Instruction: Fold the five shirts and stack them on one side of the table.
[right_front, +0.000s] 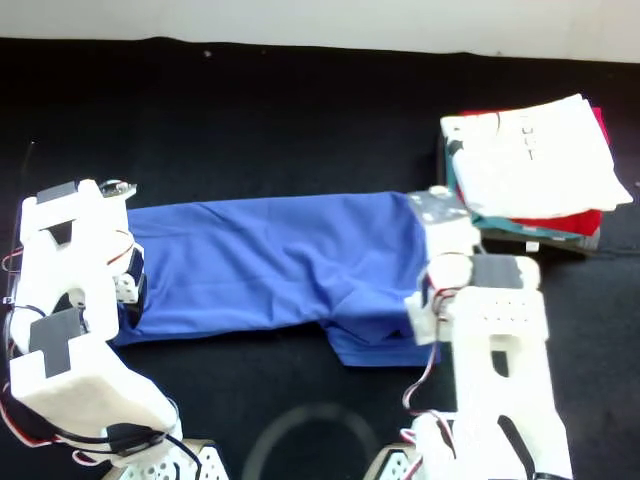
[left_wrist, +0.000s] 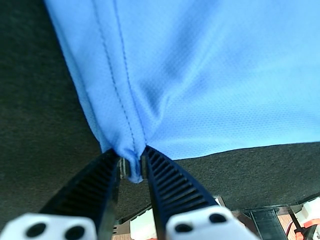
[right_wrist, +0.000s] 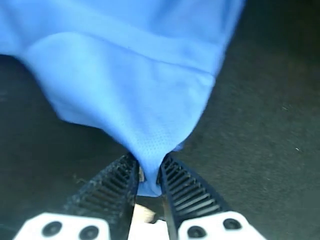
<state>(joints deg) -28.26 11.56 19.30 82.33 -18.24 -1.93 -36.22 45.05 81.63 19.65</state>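
Two grippers held the one blue shirt (right_front: 270, 265), lying mid-table with its long axis nine to three o'clock. The left gripper (left_wrist: 131, 162) pinched the hemmed corner at nine; the right gripper (right_wrist: 148, 167) clamped a bunched fold at three. One stack of folded shirts (right_front: 530, 170) sat at two o'clock, nearest the right gripper, layers too close to count.

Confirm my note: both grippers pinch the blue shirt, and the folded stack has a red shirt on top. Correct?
Wrong on the top: the high view shows a white shirt topping the stack, red beneath it. The left gripper and right gripper do pinch the blue shirt.
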